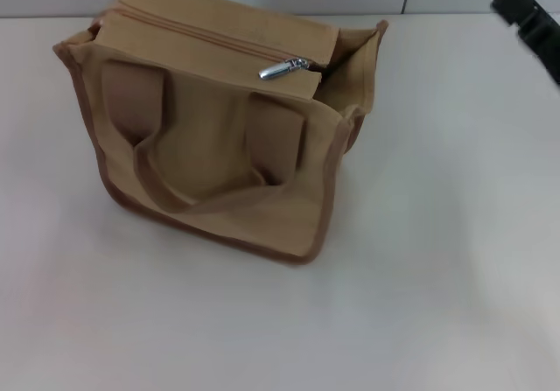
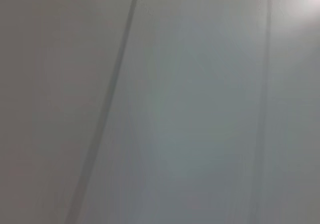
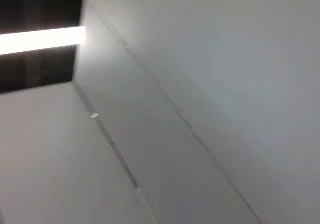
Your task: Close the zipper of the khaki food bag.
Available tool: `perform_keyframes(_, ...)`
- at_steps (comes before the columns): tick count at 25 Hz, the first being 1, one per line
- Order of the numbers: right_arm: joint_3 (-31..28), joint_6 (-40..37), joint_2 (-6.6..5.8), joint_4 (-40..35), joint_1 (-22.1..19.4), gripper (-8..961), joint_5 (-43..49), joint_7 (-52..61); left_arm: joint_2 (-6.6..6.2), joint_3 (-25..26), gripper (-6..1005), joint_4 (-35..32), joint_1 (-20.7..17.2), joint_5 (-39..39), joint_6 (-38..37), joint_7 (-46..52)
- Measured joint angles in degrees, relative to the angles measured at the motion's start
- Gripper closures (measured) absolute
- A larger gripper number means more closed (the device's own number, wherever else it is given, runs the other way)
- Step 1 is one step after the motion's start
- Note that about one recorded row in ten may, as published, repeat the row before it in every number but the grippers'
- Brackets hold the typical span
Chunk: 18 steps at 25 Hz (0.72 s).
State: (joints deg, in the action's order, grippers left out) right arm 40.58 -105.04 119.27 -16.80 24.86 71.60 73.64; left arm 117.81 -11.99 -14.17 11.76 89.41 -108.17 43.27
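Khaki food bag (image 1: 219, 137) sits left-center on the table (image 1: 437, 277), zipper (image 1: 210, 37) running far-left to near-right, pull tab (image 1: 283, 68) at its right end, nearer the right gripper (image 1: 529, 19); can't tell its grip state, left gripper unseen.

Khaki food bag (image 1: 210, 137): far top corner is getting cut off by head view's top edge. Zipper (image 1: 201, 37) end by the pull tab is disappearing into a dark gap, so can't tell if fully shut. Right pincer (image 1: 528, 19): only a dark bit is showing at the top-right edge, fingertips seen. Both wrist views are showing blurry pale panels w/ seams, the right one also a bright light strip and a dark area.
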Motion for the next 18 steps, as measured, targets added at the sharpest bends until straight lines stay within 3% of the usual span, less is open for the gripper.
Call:
perform_keyframes(4, 4.3, -4.5, 0.08, 0.1, -0.1, 120, 1.9, -14.2, -0.70, -9.2, 260, -7.6, -0.7, 6.4, -2.3, 7.1)
perform_keyframes(8, 13.4, -3.9, -0.14, -1.7, 0.7, 122, 9.3, -25.1, -2.15, -16.5, 261, -10.0, -0.5, 12.6, -4.9, 7.3)
perform_keyframes(13, 23.3, 3.9, 0.25, -2.2, 3.2, 124, 17.2, -30.5, -1.91, -19.3, 263, -14.1, -0.1, 20.4, -3.9, 6.9)
perform_keyframes(18, 27.5, 8.4, 0.41, -1.5, 4.0, 124, 17.1, -30.4, -1.65, -19.1, 265, -14.6, 0.2, 22.2, -3.8, 6.4)
